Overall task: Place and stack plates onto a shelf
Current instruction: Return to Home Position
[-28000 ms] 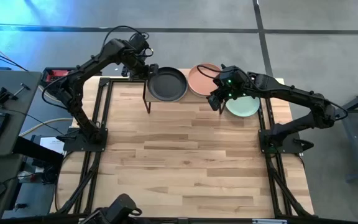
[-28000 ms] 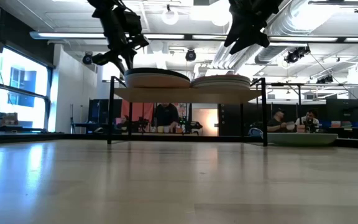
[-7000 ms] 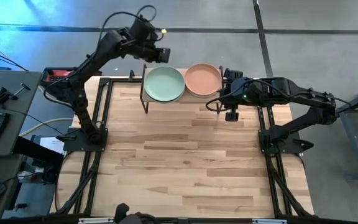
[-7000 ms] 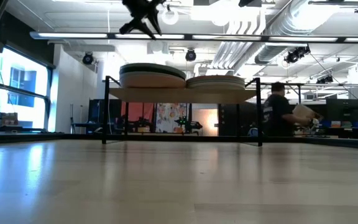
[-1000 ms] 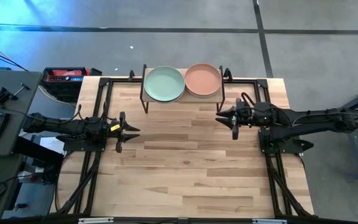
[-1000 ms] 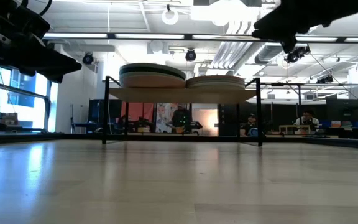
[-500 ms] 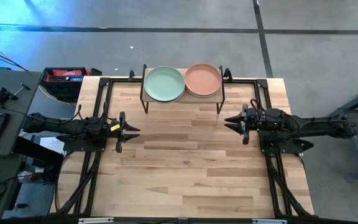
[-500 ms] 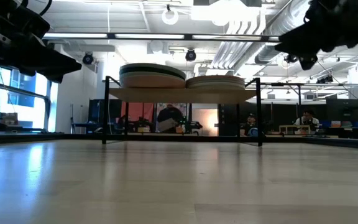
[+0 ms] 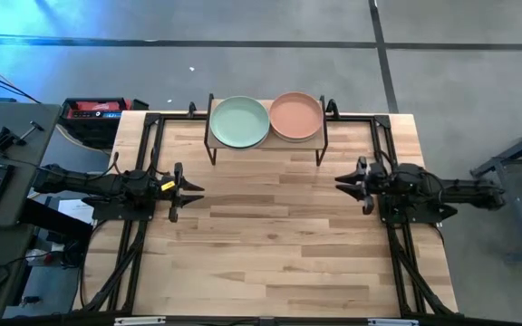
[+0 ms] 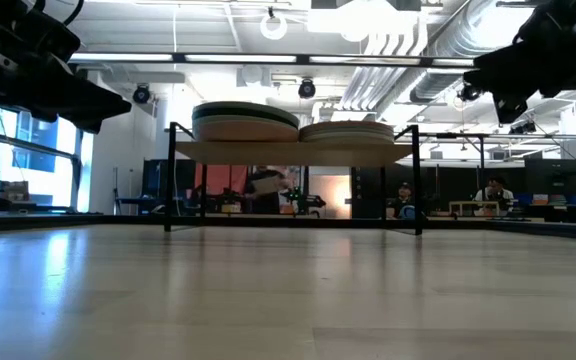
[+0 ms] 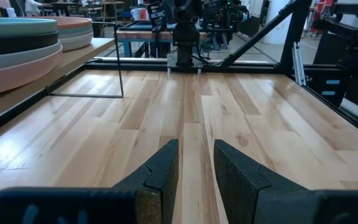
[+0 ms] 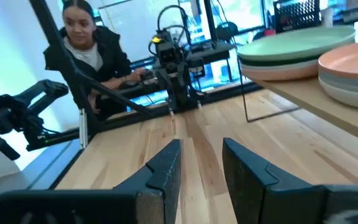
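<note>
Left end effector (image 9: 188, 189), low over the left side of the desk (image 9: 270, 244), and right end effector (image 9: 344, 182), low over the right side, face each other across bare boards. Each shows its two dark fingers set narrowly apart with nothing between them. Both arms lie folded along the desk edges, well apart from the shelf (image 10: 298, 152) at the far edge. The plates stand on the shelf in two stacks just beside each other. One is topped by a pale green plate (image 9: 239, 121); under it the left wrist view shows a dark plate, a grey one and a pink one. The other is topped by a peach plate (image 9: 295, 115) over paler plates. No plate shows on the desk, so stacking appears complete and only parking the arms seems left. The plates are round, matte and low-rimmed. The shelf has a light wooden top on thin black metal legs, and the desk is of pale jointed wood strips.
</note>
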Available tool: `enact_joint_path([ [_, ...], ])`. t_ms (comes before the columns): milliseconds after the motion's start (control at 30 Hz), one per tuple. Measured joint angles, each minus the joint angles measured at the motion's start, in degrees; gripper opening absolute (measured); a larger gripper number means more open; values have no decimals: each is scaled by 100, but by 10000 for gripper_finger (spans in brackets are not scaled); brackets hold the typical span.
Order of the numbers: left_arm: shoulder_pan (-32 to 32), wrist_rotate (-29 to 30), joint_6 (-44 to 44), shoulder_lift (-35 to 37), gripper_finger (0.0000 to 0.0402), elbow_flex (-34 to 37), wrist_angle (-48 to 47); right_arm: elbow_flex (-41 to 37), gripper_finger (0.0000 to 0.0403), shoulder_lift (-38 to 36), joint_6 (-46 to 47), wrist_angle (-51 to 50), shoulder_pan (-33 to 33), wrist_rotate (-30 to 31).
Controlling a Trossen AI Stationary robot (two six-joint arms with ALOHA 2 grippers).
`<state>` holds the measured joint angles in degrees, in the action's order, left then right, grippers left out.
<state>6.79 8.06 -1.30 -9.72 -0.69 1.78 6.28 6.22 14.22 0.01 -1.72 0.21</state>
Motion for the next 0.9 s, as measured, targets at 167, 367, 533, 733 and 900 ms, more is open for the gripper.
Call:
enact_joint_path([
  [167,0,1,0,-1,90,0,-2,-184,101,-405,-79,-43,0,-73],
  [367,0,2,0,-2,90,0,-1,-308,101,-613,-143,-83,0,-239],
  [533,0,2,0,0,90,0,0,-308,101,-610,-271,-103,0,-270],
  [733,0,0,0,0,90,0,0,-355,101,-610,-172,-337,0,-365],
  [900,0,1,0,-1,90,-2,0,-571,101,-535,-74,135,40,-405],
])
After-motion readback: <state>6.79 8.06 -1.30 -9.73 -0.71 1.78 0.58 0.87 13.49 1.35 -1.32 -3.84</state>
